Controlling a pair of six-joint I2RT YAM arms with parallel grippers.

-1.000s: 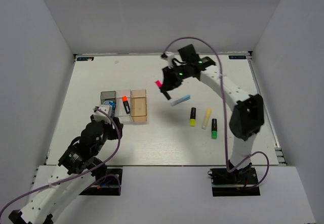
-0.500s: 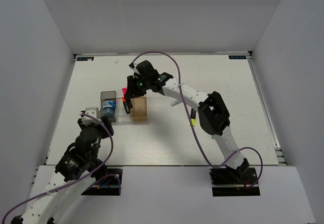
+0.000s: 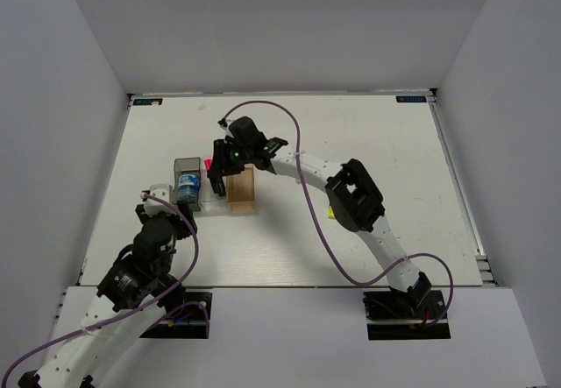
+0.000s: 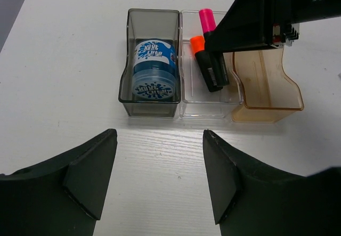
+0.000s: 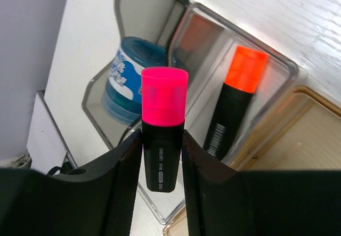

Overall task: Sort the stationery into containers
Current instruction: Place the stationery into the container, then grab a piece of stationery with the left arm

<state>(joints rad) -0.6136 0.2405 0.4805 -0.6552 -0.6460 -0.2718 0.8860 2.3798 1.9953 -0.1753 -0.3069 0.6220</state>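
Your right gripper (image 5: 161, 143) is clamped on the pink-capped marker (image 5: 164, 97), one finger pressed to each side of its black barrel and the pink cap standing clear of the fingertips. Directly beneath that hand is the clear bin (image 4: 205, 111), the middle one of three joined in a row. An orange-capped marker (image 5: 234, 103) lies inside it, just beside the marker you hold. You cannot tell from these views whether the two markers touch.

To one side of the hand is the smoky grey bin (image 4: 152, 17), holding the blue-white round item (image 4: 153, 71). To the other side, partly under the hand's body, is the amber bin (image 4: 266, 87).

Your left gripper (image 4: 160, 177) has its jaws wide apart with nothing between them. The row of bins sits just ahead of its fingertips, and the grey bin is nearly straight in front of it.

The right arm reaches across the white table (image 3: 394, 143) with its purple cable (image 3: 294, 134) looping above it. That arm hides only a strip of the table surface behind it. Plain white walls (image 3: 88, 55) close in the table on three sides.
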